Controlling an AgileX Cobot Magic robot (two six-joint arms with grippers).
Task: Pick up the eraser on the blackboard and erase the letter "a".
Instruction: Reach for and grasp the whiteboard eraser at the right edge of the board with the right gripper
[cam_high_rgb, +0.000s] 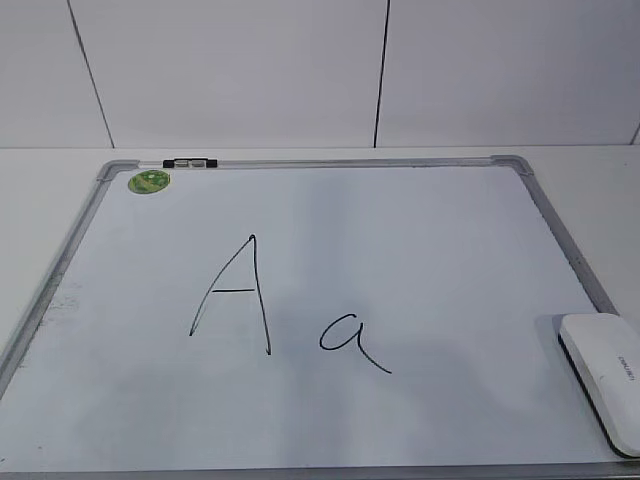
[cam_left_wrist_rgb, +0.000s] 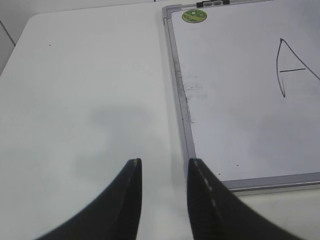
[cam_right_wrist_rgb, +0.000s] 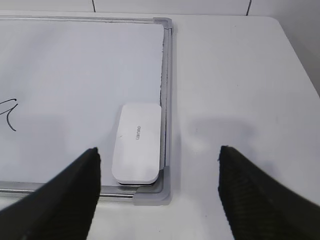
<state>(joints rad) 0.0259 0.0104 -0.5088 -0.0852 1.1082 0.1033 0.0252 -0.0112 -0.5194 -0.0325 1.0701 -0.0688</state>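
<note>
We see white surface (cam_high_rgb: 30, 190), matte, bare around board, meeting pale panelled wall at far edge. Blackboard (cam_high_rgb: 400, 250) lies flat directly on it: white writing face, grey metal frame, rounded corners. From left wrist view, surface (cam_left_wrist_rgb: 90, 90) spreads wide to left of blackboard (cam_left_wrist_rgb: 240, 125) frame; soft shadow falls on it there. From right wrist view, surface (cam_right_wrist_rgb: 235, 75) continues past blackboard (cam_right_wrist_rgb: 167, 75) right frame, rounded corner of surface at far right, faint shadow near frame's near corner.
</note>
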